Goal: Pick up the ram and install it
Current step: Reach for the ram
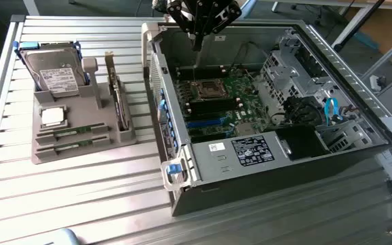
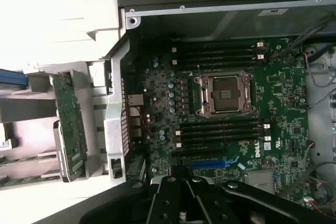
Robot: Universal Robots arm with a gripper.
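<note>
Currently 2 ram sticks [image 1: 73, 131] sit in slots at the near end of the grey tray [image 1: 46, 155] on the desk [image 1: 80, 194], to the exterior view's left of the open computer case [image 1: 216, 173]. The pincer [image 1: 196, 47] hangs over the motherboard [image 1: 230, 87], well apart from the sticks, closed with nothing seen in its grip. Each stick looks light, thin and stiff, yet fragile. It is probably best pinched mid-length across its flat faces near the upper edge, away from the contact edge.
</note>
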